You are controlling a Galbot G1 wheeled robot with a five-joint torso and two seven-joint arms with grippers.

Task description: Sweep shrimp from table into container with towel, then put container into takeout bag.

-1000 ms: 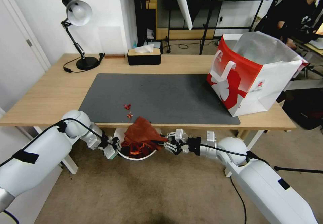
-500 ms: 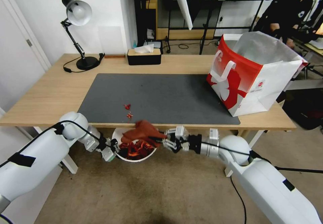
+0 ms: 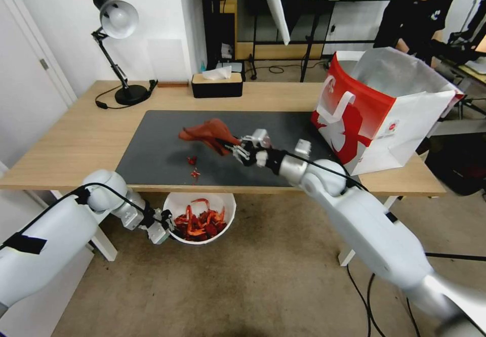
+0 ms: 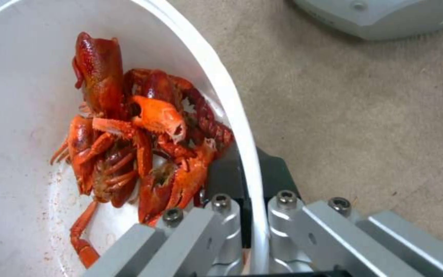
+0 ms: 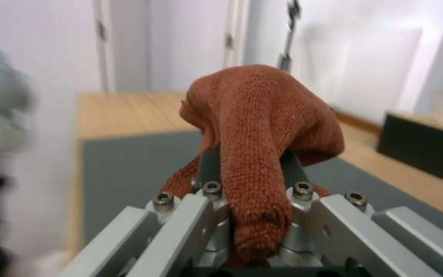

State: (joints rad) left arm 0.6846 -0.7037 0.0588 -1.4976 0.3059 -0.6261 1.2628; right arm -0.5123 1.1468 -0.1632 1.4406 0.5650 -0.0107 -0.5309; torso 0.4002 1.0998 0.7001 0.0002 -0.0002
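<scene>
Beige carpet lies beneath the light-wood bench [image 3: 76, 139] before us. Our left gripper [image 4: 250, 231] has its fingers [image 4: 221, 223] clamped on the rim of the white container [image 3: 223, 203], one inside and one outside; the bowl hangs below the bench's near edge, holding the red shrimp [image 4: 139, 146]. Our right gripper [image 3: 234, 151] has its fingers closed on the rust-red towel [image 3: 205, 132], held above the dark grey mat [image 3: 263, 139]. Two shrimp bits [image 3: 193, 167] lie on the mat under it. At the bench's right end stands the takeout bag [image 3: 374, 109], mouth open.
</scene>
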